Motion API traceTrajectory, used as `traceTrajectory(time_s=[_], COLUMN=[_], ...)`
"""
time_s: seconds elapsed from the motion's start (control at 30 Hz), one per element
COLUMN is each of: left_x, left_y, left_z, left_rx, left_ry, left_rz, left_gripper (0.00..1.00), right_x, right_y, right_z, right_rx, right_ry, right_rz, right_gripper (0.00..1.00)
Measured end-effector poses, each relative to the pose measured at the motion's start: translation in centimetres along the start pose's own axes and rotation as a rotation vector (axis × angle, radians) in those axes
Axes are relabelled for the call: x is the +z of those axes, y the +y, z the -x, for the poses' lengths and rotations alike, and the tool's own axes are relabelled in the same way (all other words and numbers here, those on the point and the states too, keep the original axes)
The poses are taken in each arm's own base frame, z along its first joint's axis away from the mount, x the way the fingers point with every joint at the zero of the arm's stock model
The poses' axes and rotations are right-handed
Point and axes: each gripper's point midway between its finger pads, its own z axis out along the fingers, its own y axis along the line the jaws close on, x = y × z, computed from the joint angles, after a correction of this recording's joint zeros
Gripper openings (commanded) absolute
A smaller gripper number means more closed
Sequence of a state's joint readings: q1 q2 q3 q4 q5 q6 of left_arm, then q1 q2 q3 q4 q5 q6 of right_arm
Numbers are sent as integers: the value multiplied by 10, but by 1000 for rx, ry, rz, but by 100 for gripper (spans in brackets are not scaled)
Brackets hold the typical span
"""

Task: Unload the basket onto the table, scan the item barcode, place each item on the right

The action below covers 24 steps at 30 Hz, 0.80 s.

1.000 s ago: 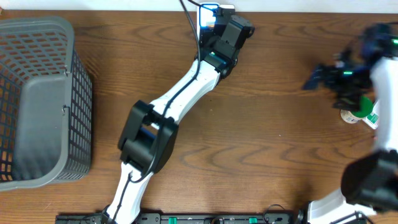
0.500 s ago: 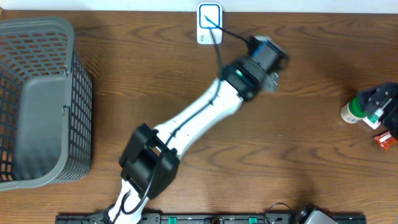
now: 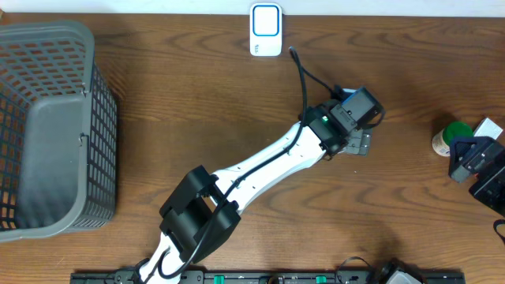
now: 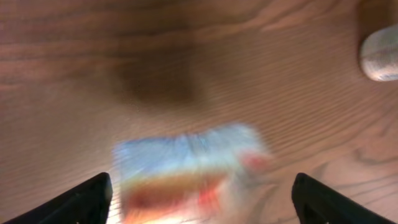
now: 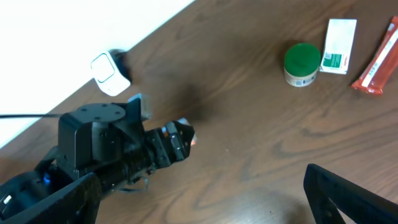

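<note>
My left claw (image 4: 201, 177) is spread wide, tips far apart at the lower corners of the wrist view, hanging over the bench (image 3: 197, 95). Right there between the tips, below them, is the packet (image 4: 193, 165): blue along its far edge, red and orange nearer me. It is all smeared by blur, so I cannot make out a barcode. Clear wood shows between the packet and the right-hand tip. At the left-hand tip it comes very close, and I cannot tell whether they touch. Ahead of this claw and off to its right, a pale rounded thing (image 4: 379, 53) sits at the edge of view, too blurred to name.

From above, my left arm (image 3: 260, 166) reaches long across the bench. The scanner (image 3: 266, 30), white with a blue ring on its face, stands well apart from the claw, off to its left at the bench's far edge. The grey basket (image 3: 47, 126) is far off to the claw's left, at the left end of the bench.

Over to my right claw (image 5: 202, 173): also wide, nothing between the tips, facing the left claw. Ahead of it and to its right lie the green-lidded jar (image 5: 301, 62), a white box (image 5: 341, 37) just beside that, and a red-orange bar (image 5: 376, 59) next to the box.
</note>
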<state>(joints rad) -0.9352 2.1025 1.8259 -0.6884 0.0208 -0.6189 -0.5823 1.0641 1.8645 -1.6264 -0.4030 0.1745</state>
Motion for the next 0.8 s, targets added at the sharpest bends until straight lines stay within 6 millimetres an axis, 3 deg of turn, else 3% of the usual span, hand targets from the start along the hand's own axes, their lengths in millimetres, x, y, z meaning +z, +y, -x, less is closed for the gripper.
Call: traceTrajectory(time_s=[0.3,0.43,0.53,0.67,0.8], left_x=[-1,-21,-68,-165,-253], left_y=[33,66,104,169,219], left_z=[1,10,39,83,89], left_rx=[-62,-112,-197,-351,-464], left_ry=[63,68,-4,-202,-361], left_rz=[51,115,140,156,184], left_gripper=[97,97,97,97,97], right_x=[18,37,69,140,221], right_y=[-9,-12,-10,-1,33], right_z=[5,8,8,-4,-30], right_rx=[28,33,30,8,-74], right_ry=[63,123,205,381,530], right_rz=[-26,-21,9,54,82], right_gripper=[99,99,99,97,99])
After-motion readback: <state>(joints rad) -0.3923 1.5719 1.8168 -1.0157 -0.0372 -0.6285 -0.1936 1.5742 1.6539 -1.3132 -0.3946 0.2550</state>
